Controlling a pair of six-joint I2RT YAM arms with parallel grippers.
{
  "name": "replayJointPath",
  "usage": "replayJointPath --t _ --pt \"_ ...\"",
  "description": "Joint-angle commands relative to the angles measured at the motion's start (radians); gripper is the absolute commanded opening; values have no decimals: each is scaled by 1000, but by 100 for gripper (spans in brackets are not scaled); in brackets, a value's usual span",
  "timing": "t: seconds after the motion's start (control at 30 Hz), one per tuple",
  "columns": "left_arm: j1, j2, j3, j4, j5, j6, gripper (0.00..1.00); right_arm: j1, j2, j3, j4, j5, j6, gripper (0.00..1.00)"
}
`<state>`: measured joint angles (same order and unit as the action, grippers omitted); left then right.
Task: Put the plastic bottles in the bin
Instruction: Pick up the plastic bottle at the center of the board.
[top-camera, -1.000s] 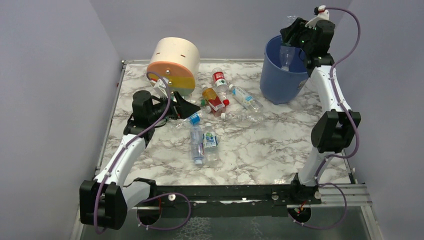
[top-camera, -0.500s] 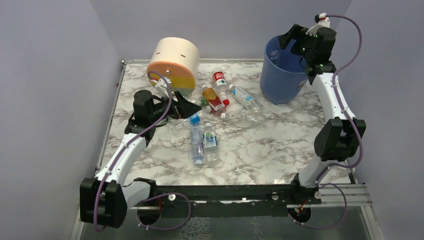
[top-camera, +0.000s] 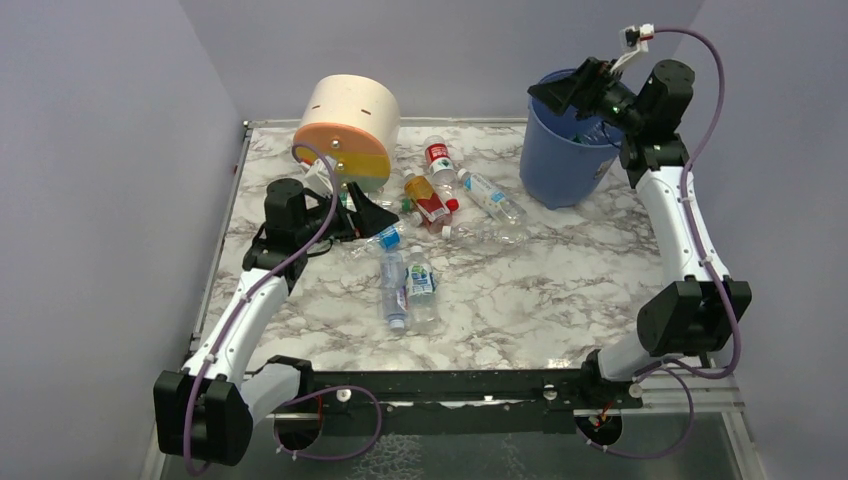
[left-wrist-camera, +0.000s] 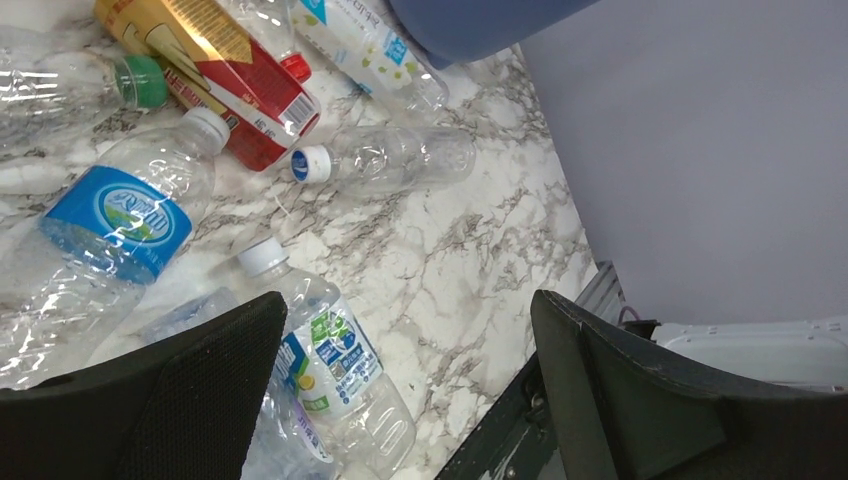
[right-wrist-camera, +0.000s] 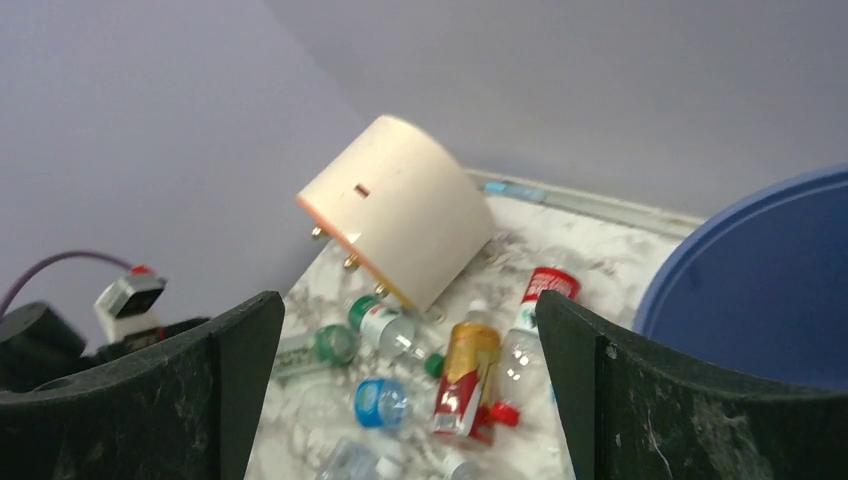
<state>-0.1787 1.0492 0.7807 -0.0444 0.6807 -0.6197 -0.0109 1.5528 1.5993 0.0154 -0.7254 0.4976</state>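
Several plastic bottles lie in the middle of the table: a red-labelled one (top-camera: 437, 158), an orange-tinted one (top-camera: 427, 198), a clear one (top-camera: 485, 233), and a pair side by side (top-camera: 421, 285). My left gripper (top-camera: 378, 218) hovers open at their left edge, above a blue-labelled bottle (left-wrist-camera: 115, 220) and a white-capped one (left-wrist-camera: 325, 360), with nothing between its fingers. The blue bin (top-camera: 565, 160) stands upright at the back right. My right gripper (top-camera: 562, 92) is open and empty above the bin's rim (right-wrist-camera: 760, 280), facing the bottles.
A cream, orange and yellow cylinder (top-camera: 347, 128) lies on its side at the back left, close to the bottles. Purple walls close in the table on the left, back and right. A black rail (top-camera: 450, 385) runs along the near edge.
My right gripper opened and let a clear bottle drop into the bin, then its wrist rose and swung back to the right. The left arm hardly moved.
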Motion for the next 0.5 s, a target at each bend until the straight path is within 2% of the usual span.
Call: replayJointPath --t 0.0,0.1,0.3,0.47 --pt "-2 -23 -7 -73 -43 13 99 28 -79 -109 47 -182 101 100" --pt "-2 -36 -9 -118 -51 48 99 94 -92 -146 19 -272 115 100" --pt "-3 -45 -29 -173 -58 62 99 310 -164 -270 -87 -137 23 100" --pt "-4 -58 -73 -172 -44 48 99 345 -231 -449 -90 -92 7 100"
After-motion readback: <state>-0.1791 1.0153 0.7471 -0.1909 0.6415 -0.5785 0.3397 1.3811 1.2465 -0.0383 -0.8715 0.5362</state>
